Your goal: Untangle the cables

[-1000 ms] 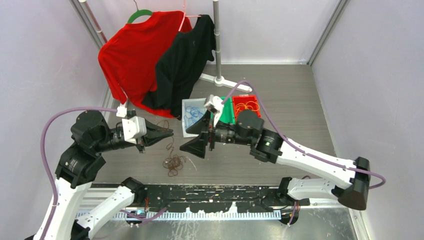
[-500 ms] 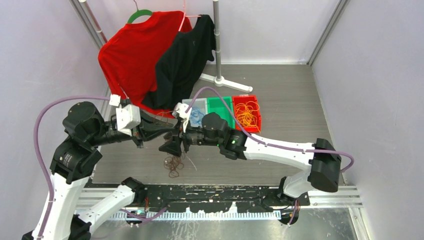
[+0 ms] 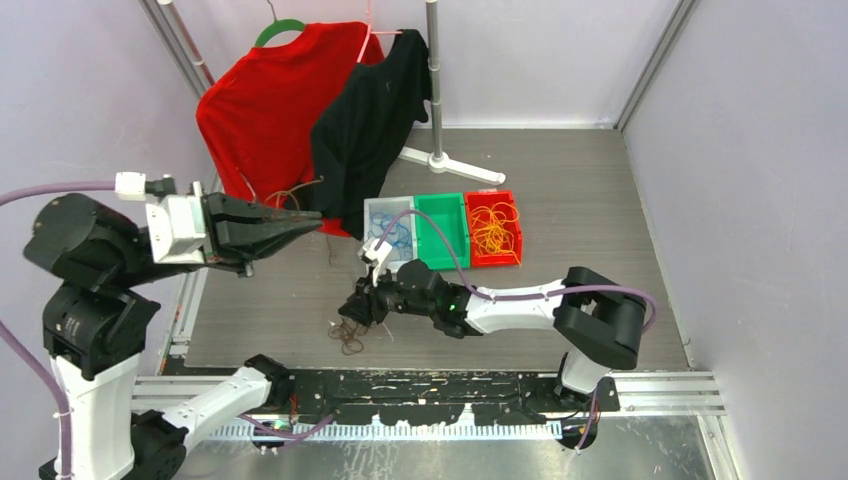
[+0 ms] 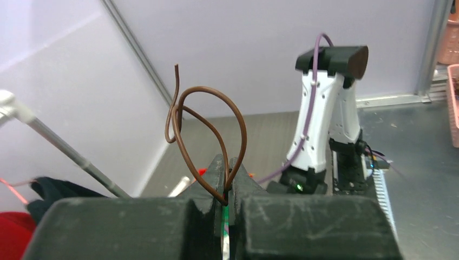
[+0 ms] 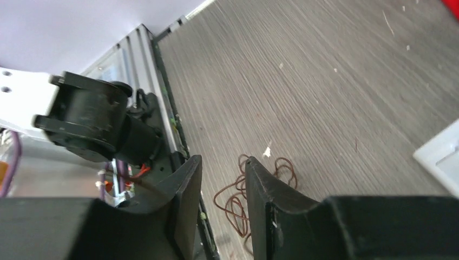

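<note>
Tangle of brown cable lies on the table, just below and ahead of my right end effector, the nearer one, its fingers narrowly apart around nothing. My left end effector, raised well to the left, is pressed together on one brown loop. Bins of blue and orange cables sit behind, clear of the path.

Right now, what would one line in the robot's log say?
left gripper: shut on brown cable, raised | right gripper: open, low over cable pile | cable pile: on table
</note>
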You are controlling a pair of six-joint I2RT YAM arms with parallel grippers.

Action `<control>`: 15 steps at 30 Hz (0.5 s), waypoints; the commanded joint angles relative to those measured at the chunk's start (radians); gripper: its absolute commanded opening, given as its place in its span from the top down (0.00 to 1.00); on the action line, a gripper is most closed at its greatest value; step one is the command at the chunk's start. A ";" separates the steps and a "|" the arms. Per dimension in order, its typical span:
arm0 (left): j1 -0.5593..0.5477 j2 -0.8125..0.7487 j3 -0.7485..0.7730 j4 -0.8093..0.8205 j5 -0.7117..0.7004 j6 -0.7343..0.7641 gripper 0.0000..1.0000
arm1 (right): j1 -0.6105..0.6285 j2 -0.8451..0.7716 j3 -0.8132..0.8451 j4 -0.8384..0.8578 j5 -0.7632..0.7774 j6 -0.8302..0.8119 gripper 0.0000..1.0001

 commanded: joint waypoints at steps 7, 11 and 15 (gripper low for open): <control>0.005 0.090 0.261 0.110 -0.077 0.080 1.00 | 0.000 0.113 -0.110 0.258 0.111 0.129 0.54; 0.005 0.112 0.326 0.146 -0.106 0.115 1.00 | 0.000 0.145 -0.143 0.315 0.128 0.160 0.46; 0.005 0.129 0.367 0.184 -0.137 0.169 1.00 | 0.000 0.149 -0.171 0.341 0.147 0.172 0.39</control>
